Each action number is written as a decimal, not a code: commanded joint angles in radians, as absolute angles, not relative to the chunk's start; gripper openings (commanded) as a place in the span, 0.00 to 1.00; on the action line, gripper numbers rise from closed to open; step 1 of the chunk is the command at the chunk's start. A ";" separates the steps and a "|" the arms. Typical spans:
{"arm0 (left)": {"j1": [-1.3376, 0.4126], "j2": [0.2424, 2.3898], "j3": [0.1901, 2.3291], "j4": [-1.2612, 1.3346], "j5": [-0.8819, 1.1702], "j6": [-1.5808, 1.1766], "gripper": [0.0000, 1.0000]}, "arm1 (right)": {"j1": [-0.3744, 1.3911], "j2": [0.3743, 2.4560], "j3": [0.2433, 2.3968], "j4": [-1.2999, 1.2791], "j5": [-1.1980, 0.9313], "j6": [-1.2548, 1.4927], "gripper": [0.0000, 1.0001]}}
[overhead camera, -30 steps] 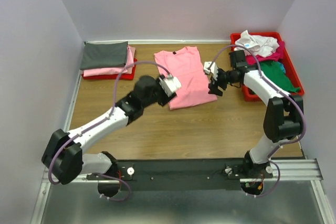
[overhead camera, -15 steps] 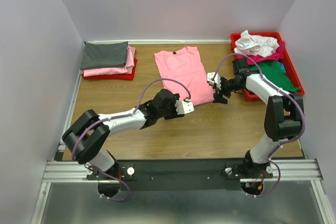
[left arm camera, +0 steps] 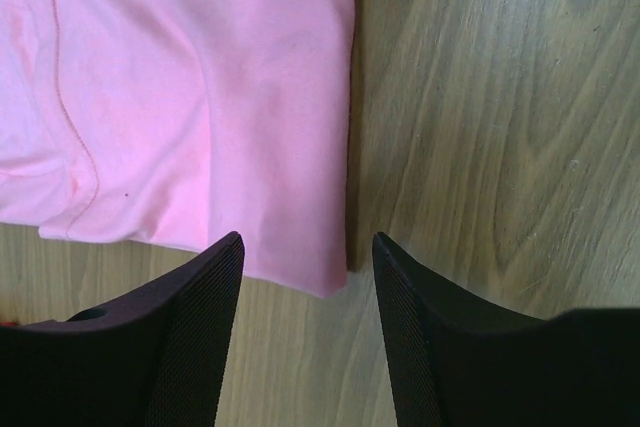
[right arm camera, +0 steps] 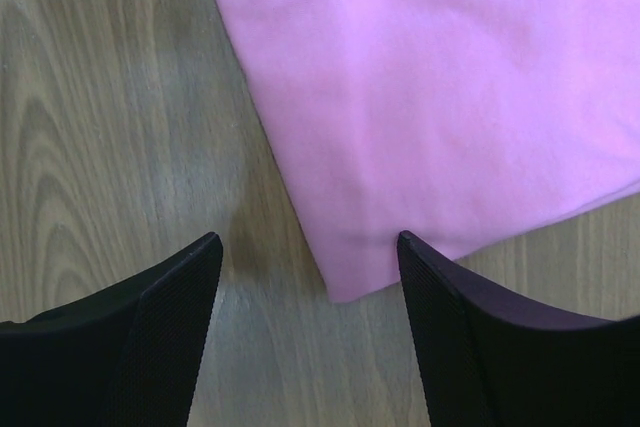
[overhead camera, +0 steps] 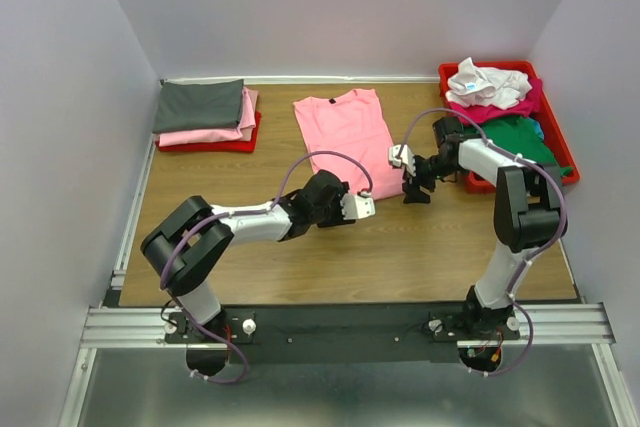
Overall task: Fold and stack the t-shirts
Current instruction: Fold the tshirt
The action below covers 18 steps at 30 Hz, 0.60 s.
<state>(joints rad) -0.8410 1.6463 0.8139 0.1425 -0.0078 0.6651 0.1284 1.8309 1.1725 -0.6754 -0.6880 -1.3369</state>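
Note:
A light pink t-shirt point(overhead camera: 348, 132) lies flat mid-table, neck towards the back. My left gripper point(overhead camera: 366, 204) is open and low at its near hem. In the left wrist view a hem corner of the pink shirt point(left arm camera: 200, 97) lies between the open fingers of the left gripper point(left arm camera: 307, 239). My right gripper point(overhead camera: 412, 190) is open at the shirt's near right corner. In the right wrist view that corner of the pink shirt point(right arm camera: 450, 77) sits between the right gripper's point(right arm camera: 310, 237) spread fingers. Neither gripper holds cloth.
A folded stack, a dark grey shirt point(overhead camera: 198, 102) over pink ones, sits on a red tray point(overhead camera: 210, 145) at the back left. A red tray point(overhead camera: 560, 152) at the back right holds crumpled white point(overhead camera: 485, 82), magenta point(overhead camera: 500, 109) and green point(overhead camera: 525, 137) shirts.
My left gripper has moved off the shirt's left part, towards me and right, down to the near hem. My right gripper has shifted slightly towards me to the near right corner.

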 commanded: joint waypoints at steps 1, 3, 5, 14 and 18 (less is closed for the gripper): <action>-0.848 1.689 0.848 0.118 -0.012 0.667 0.62 | 0.150 1.876 1.212 -0.692 -0.657 -1.342 0.75; -0.847 1.712 0.854 0.110 -0.014 0.666 0.62 | 0.153 1.890 1.226 -0.692 -0.652 -1.332 0.73; -0.847 1.726 0.861 0.104 -0.031 0.666 0.62 | 0.156 1.908 1.244 -0.693 -0.649 -1.312 0.71; -0.818 1.778 0.887 0.095 -0.069 0.667 0.56 | 0.160 1.936 1.253 -0.692 -0.604 -1.302 0.62; -0.801 1.781 0.890 0.087 -0.058 0.667 0.44 | 0.161 1.933 1.244 -0.692 -0.604 -1.299 0.58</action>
